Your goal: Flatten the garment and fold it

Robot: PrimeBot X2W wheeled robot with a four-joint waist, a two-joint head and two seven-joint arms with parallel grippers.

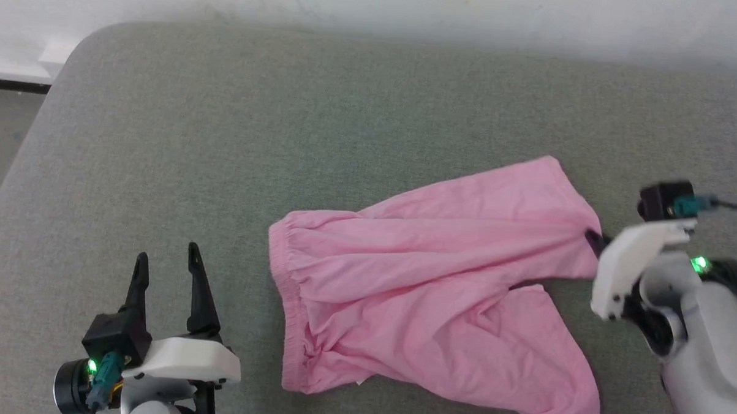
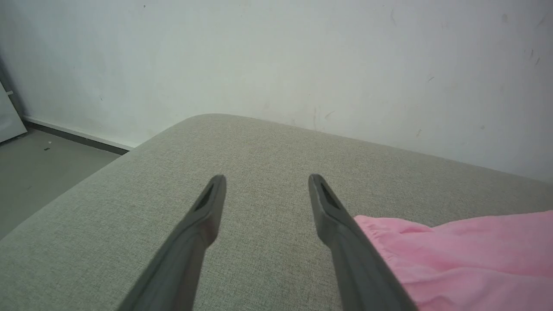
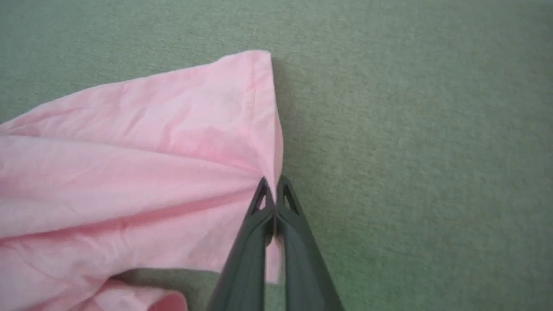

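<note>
We found the garment [image 1: 427,282] lying on the grey-green padded surface [image 1: 224,134], towards its right half and nearer the front than the wall [image 1: 412,6]. Its long axis ran across our view. The gathered waistband [image 1: 283,290] pointed to our left and the two leg openings to our right. The far leg [image 1: 497,205] slanted up and away, and the near leg [image 1: 522,359] spread down towards the front edge. The cloth was creased, with folds fanning out from the far leg's hem. Our right gripper [image 3: 271,186] was closed tight on that hem, its fingers pressed together with pink cloth pinched between them. Our left gripper [image 1: 167,253] was spread wide over bare surface near the waistband end, holding nothing.
</note>
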